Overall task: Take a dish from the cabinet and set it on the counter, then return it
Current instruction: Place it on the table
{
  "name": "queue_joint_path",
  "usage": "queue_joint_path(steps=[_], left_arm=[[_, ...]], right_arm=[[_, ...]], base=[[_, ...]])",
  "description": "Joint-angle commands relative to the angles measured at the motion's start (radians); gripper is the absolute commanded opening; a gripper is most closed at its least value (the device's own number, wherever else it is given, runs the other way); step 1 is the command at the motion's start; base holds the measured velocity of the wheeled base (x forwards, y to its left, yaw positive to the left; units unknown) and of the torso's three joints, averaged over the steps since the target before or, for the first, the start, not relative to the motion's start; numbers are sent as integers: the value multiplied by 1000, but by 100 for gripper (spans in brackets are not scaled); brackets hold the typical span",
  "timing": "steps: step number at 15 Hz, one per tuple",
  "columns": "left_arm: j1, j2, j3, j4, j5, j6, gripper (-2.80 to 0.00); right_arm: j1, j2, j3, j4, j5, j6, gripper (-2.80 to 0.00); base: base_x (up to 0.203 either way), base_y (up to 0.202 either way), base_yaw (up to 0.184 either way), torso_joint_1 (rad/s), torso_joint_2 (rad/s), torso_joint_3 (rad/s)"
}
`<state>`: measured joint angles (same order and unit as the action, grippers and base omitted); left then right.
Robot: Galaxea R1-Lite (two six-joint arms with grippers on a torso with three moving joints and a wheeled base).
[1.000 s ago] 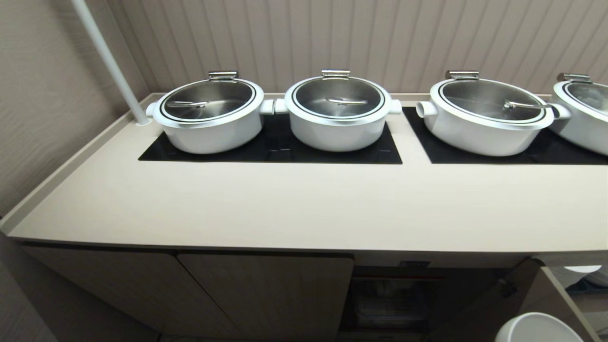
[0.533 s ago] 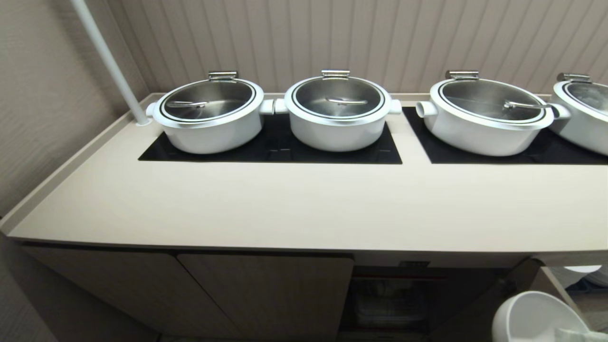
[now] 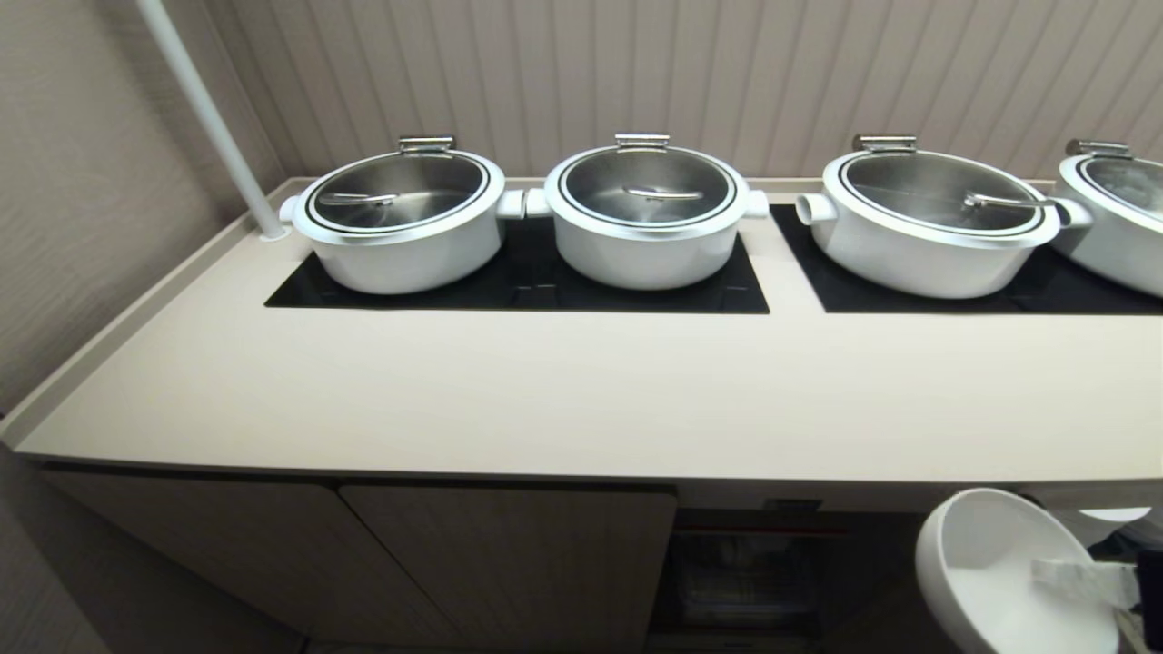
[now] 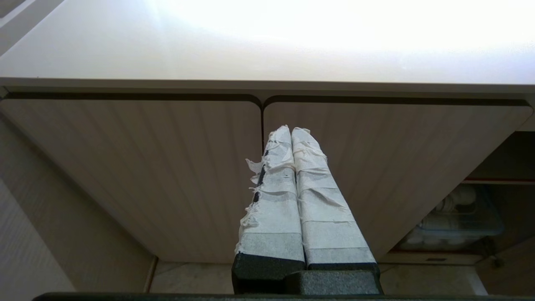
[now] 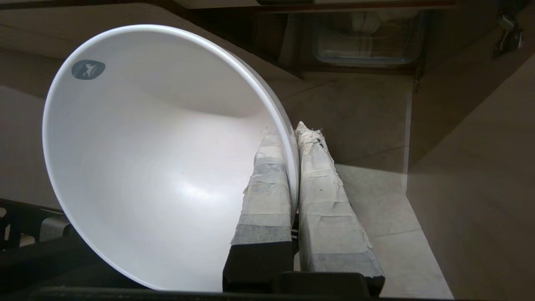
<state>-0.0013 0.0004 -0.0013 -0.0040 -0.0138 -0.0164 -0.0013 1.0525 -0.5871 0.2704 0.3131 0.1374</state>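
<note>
The dish (image 3: pixel 986 568), a plain white bowl, hangs tilted at the lower right of the head view, just below the front edge of the counter (image 3: pixel 581 391). My right gripper (image 5: pixel 291 133) is shut on its rim (image 5: pixel 288 138), one taped finger (image 3: pixel 1077 579) inside the bowl and the other outside. The cabinet (image 3: pixel 509 554) runs under the counter, and its open bay (image 3: pixel 772 572) lies just left of the dish. My left gripper (image 4: pixel 291 130) is shut and empty, parked low in front of the closed cabinet doors (image 4: pixel 167 167).
Several white lidded pots (image 3: pixel 647 213) stand on black cooktop panels (image 3: pixel 518 286) along the back of the counter. A white pole (image 3: pixel 211 118) rises at the back left. A clear bin (image 4: pixel 459 219) holding white ware sits inside the open bay. The open door (image 5: pixel 480 175) stands to the right.
The dish has risen from the lower right corner of the head view towards the counter's front edge, and my right gripper's taped finger has come into view with it. The left arm has kept still.
</note>
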Motion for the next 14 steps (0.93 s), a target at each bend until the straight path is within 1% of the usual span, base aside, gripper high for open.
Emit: queue_joint_path(steps=[1, 3, 6, 9, 12, 14], left_arm=[[0, 0, 1, -1, 0, 0, -280], [1, 0, 0, -1, 0, 0, -280], [0, 0, 0, -1, 0, 0, -280], [0, 0, 1, -1, 0, 0, -280], [0, 0, 0, -1, 0, 0, -280], [0, 0, 0, -1, 0, 0, -280]], right_arm=[[0, 78, -39, 10, -8, 1, -280], [1, 154, -99, 32, -38, 1, -280], [2, 286, -211, 33, -55, 0, -280], [9, 440, -356, 32, -85, -1, -280], [13, 576, -478, 33, -94, 0, -280], [13, 658, -561, 36, -95, 21, -280]], base=[[0, 0, 0, 0, 0, 0], [0, 0, 0, 0, 0, 0], [0, 0, 0, 0, 0, 0], [0, 0, 0, 0, 0, 0], [0, 0, 0, 0, 0, 0], [0, 0, 0, 0, 0, 0]])
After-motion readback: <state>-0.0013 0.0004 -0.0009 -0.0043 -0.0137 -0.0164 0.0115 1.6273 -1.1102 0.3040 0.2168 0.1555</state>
